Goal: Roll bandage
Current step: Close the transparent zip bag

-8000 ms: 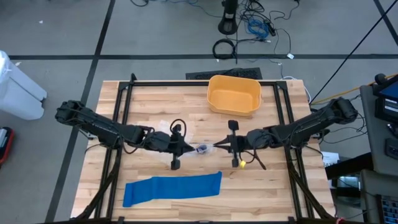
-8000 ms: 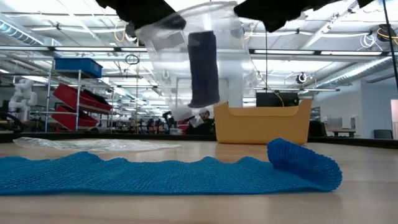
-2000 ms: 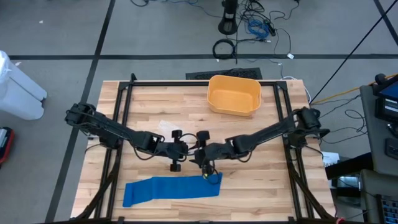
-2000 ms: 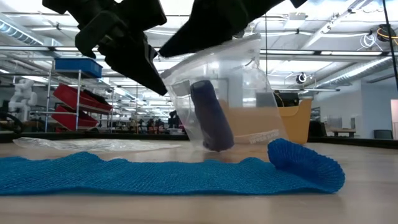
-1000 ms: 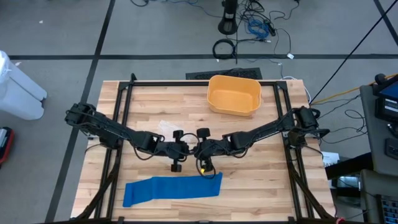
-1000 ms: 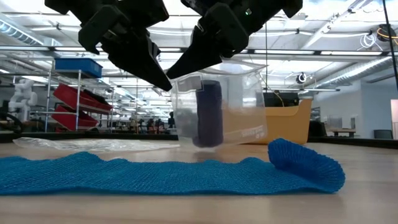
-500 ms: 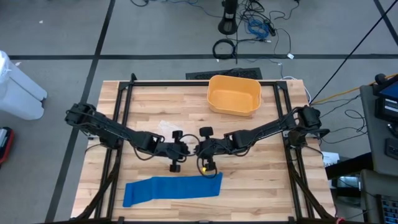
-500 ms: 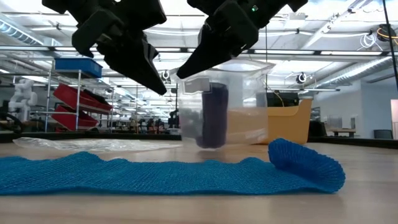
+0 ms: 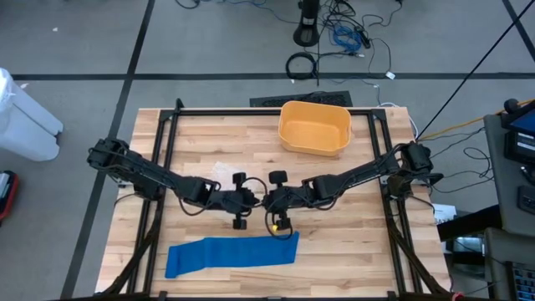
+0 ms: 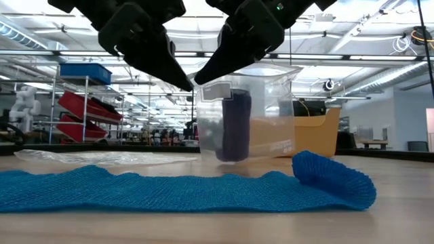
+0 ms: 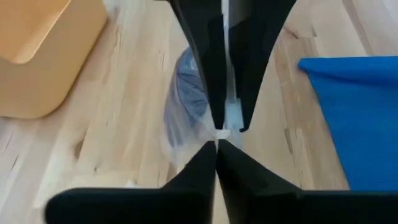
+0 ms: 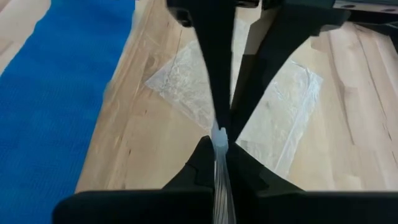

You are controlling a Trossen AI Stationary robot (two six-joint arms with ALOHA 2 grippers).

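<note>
Gripping clear bag (image 10: 247, 112) rim: right gripper clamped, left gripper (image 9: 253, 200) opening slightly. Blue bandage (image 9: 231, 255) at 6 o'clock, likely soft, light; best taken at curled end.

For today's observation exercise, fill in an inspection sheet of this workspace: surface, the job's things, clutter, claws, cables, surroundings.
Surface: wooden table, pale planks inside a black frame.
Job's things: blue bandage lies unrolled along the near edge, one end curled; clear bag with a dark roll inside stands on the table.
Clutter: orange bin at the far edge; flat clear plastic sheet on the wood.
Claws: left claw and right claw meet at mid-table, only the right one shut on the bag's top edge.
Cables: yellow cable under the right claw; black cables on the floor.
Surroundings: grey floor, white container, workshop shelving.
</note>
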